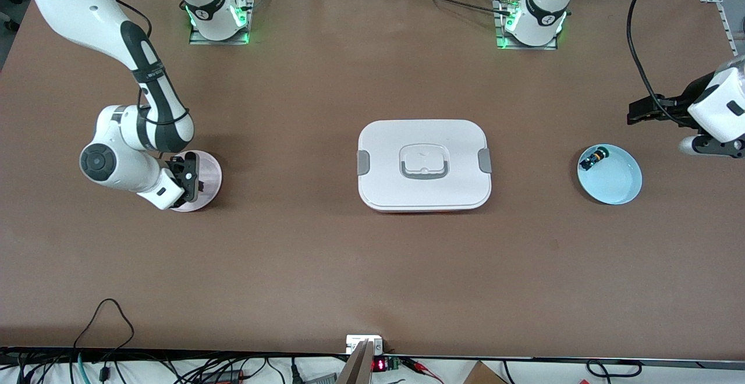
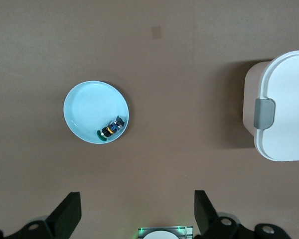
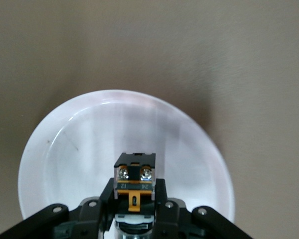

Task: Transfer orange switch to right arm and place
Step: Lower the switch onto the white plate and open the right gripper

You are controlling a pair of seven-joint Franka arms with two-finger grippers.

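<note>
Over the pink plate at the right arm's end of the table, I see the right gripper with its fingers clamped on the orange switch. In the right wrist view the switch is a small boxy part: a black top block with two silver screws, an orange band below them, and an orange tab running down between the fingers. The plate fills the space beneath it; I cannot tell whether the switch touches the plate. In the front view the switch is hidden by the gripper. The left gripper waits up in the air near the table's edge at the left arm's end, its fingers spread wide apart with nothing between them. Below it, the blue plate holds a small black cylindrical part lying near its rim. A white lidded box with grey latches sits mid-table between the two plates.
</note>
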